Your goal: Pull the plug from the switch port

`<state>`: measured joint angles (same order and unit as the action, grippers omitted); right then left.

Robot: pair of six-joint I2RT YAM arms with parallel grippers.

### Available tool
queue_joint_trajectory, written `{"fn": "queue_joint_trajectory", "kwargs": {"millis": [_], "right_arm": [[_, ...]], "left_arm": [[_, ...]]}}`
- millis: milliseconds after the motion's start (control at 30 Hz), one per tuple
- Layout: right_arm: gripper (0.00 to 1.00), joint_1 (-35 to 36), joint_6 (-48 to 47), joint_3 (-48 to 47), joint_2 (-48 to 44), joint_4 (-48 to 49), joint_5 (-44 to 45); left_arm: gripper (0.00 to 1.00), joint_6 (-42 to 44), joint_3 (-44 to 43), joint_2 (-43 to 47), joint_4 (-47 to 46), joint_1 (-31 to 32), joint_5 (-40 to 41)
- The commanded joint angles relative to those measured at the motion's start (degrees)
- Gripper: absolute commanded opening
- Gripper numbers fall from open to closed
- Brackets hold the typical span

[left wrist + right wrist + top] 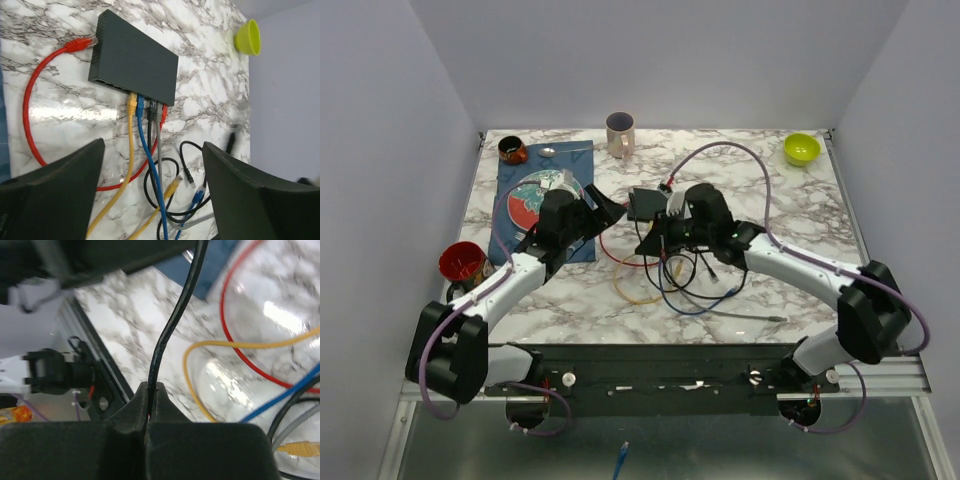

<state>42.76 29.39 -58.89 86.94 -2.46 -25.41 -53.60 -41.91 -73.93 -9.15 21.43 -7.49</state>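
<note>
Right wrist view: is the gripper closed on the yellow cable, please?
No, the right gripper is shut on the black cable; the yellow cable lies free.

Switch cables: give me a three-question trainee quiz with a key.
1. True or false: the right claw is shut on a yellow cable.
2. In the left wrist view, which plug lies unplugged at the short end of the switch? A) red B) white C) green
3. Missing word: the left claw is ____.
Key: 1 false, it pinches the black cable. 2 A, the red plug. 3 open.
</note>
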Motion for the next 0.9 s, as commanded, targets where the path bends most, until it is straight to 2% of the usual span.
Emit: {"fn": "queue_joint_trajectory", "kwargs": {"millis": [0,67,233,467,567,600,700,733,767,800,867], "right_arm": [[0.01,0.39,2.68,0.01,-8.0,10.53,-8.32],[0.01,0.48,6.88,-0.52,-8.71,15.63,-14.45],[0.01,0.65,12.88,-2.1,-11.6,23.71,-20.64],[0.01,0.65,15.7,-7.98,-15.12,26.54,-25.91],[0.01,0.74,11.85,-11.06,-17.49,19.55,-21.2],[0.01,0.66,11.83,-10.81,-18.2,20.03,-20.22],[0.01,0.48,17.42,-10.8,-17.86,26.69,-23.18],[0.01,0.57,20.24,-11.06,-16.81,33.85,-25.2],[0.01,0.48,22.88,-11.85,-15.76,37.06,-28.7],[0.01,0.57,27.0,-12.12,-14.53,39.09,-29.34],[0.01,0.65,27.48,-11.69,-14.16,40.18,-26.39]], "left_arm": [[0.9,0.61,1.92,5.9,2.2,-1.21,3.71],[0.9,0.26,2.53,5.99,2.2,-1.3,2.75],[0.89,-1.15,4.38,6.17,1.41,-1.39,1.77],[0.87,-2.03,6.14,5.21,-0.25,-1.39,-0.42],[0.83,-3.08,6.66,3.01,-1.92,-1.3,-2.62],[0.82,-3.61,7.01,2.22,-2.88,-1.22,-3.06],[0.82,-4.75,8.24,1.16,-4.21,-0.95,-3.68],[0.82,-5.02,8.51,1.16,-4.56,-0.87,-3.76],[0.81,-5.19,8.77,0.9,-4.82,-0.86,-4.11],[0.81,-5.37,8.86,0.63,-5.0,-0.86,-4.2],[0.81,-5.55,8.86,0.46,-5.0,-0.86,-4.38]]}}
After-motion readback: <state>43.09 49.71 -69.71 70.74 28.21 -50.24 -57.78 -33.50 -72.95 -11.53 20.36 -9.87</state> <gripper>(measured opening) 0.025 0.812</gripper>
